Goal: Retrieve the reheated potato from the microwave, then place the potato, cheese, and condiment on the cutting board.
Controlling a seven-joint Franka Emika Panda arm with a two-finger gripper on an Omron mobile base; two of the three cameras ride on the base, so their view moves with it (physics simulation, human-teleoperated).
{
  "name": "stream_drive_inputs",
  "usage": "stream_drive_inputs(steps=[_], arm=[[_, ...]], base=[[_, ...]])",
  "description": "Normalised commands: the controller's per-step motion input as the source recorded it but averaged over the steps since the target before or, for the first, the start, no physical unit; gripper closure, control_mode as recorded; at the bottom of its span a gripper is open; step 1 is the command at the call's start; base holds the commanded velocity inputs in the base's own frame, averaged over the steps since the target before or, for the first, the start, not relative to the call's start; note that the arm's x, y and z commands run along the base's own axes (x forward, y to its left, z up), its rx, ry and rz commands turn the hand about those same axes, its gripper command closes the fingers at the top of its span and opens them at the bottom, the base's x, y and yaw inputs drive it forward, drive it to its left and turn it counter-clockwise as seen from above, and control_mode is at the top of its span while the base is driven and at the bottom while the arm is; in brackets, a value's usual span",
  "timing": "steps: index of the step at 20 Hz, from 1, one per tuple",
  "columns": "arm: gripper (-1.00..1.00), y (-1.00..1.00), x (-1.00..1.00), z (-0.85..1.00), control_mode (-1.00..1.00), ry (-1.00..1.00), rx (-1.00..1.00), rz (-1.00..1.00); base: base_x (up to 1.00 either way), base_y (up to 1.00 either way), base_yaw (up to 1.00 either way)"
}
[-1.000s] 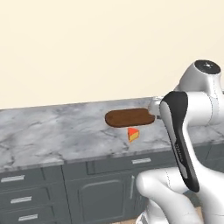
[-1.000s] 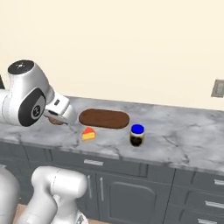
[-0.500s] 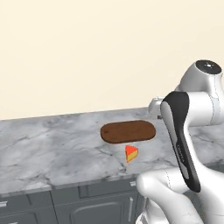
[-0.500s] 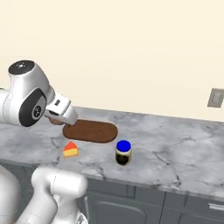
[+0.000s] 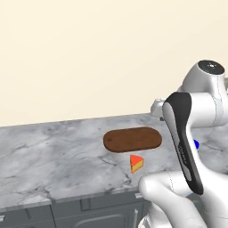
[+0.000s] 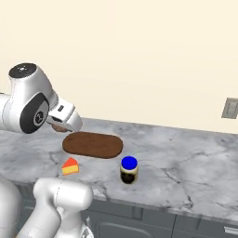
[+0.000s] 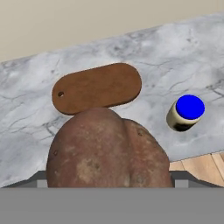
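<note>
The base rolls closer and the counter (image 6: 186, 162) swells in both base views. The gripper (image 6: 59, 124) holds the potato (image 7: 107, 151) clamped between wide-spread jaws, above the counter beside the cutting board (image 6: 93, 144). The cheese (image 6: 70, 166) sits toward the counter's front edge, the condiment (image 6: 128, 169) beside the board. The potato looks nearly ready to set down.

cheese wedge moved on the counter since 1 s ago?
No. The cheese wedge sits just in front of the cutting board as before; the camera moved.

Base views flank the cutting board (image 5: 132, 139); hand view looks down.
</note>
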Motion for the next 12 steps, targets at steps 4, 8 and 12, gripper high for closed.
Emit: stream_drive_inputs(steps=[4, 8, 12], arm=[[1.0, 0.0, 0.0, 0.0, 1.0, 0.0, 0.0, 0.0], [1.0, 0.0, 0.0, 0.0, -1.0, 0.0, 0.0, 0.0], [1.0, 0.0, 0.0, 0.0, -1.0, 0.0, 0.0, 0.0]], base=[[0.0, 0.0, 0.0], [0.0, 0.0, 0.0], [0.0, 0.0, 0.0]])
